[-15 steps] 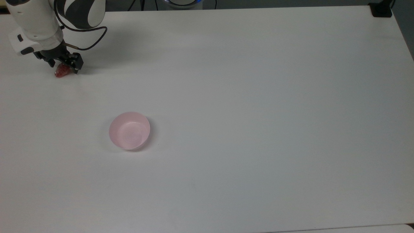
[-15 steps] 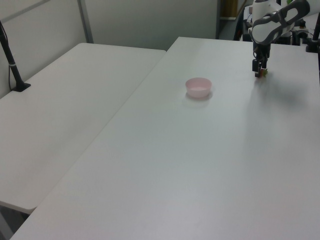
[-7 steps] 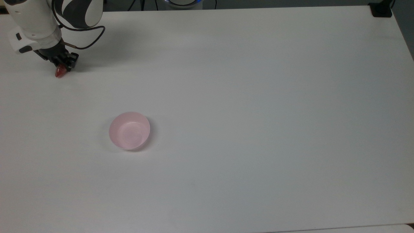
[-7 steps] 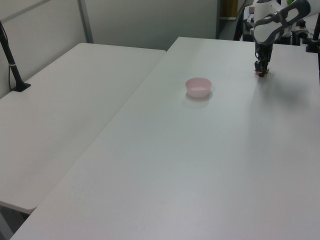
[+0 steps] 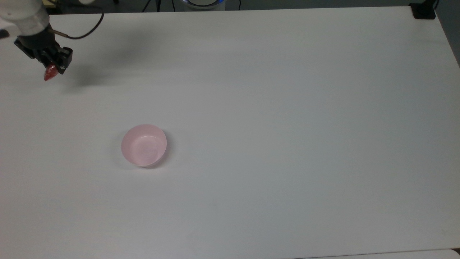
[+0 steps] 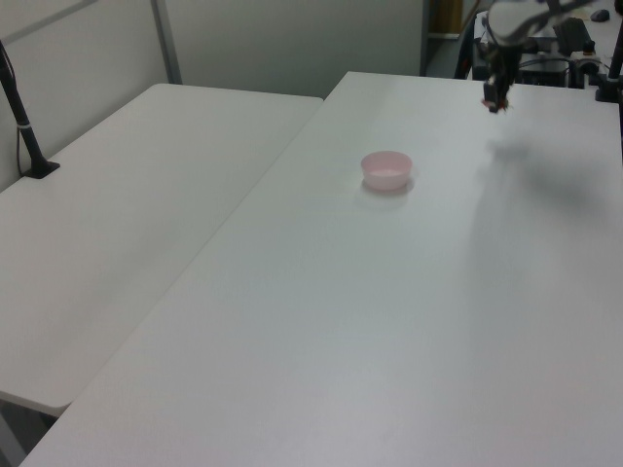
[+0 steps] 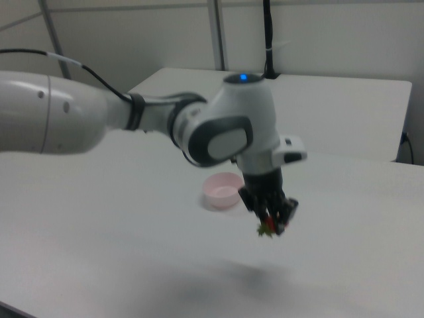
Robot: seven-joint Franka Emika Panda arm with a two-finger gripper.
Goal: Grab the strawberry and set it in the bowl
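My gripper (image 5: 54, 68) is shut on the small red strawberry (image 5: 50, 73) and holds it up off the white table, at the top view's far upper left. In the right view the gripper (image 7: 270, 222) hangs in the air with the strawberry (image 7: 267, 227) between its fingers, green stem pointing down. In the left view the gripper (image 6: 496, 100) is high at the table's far end. The pale pink bowl (image 5: 144, 145) stands on the table, well below and to the right of the gripper in the top view; it also shows in the left view (image 6: 386, 168) and right view (image 7: 223, 189).
A black post base (image 5: 423, 10) sits at the table's (image 5: 287, 126) top right corner in the top view. A second white table (image 6: 127, 214) with a black stand (image 6: 24, 126) lies at the left view's left.
My gripper closed on the strawberry, then rose off the table and shifted toward the top view's left with the strawberry in it. The bowl has not moved.
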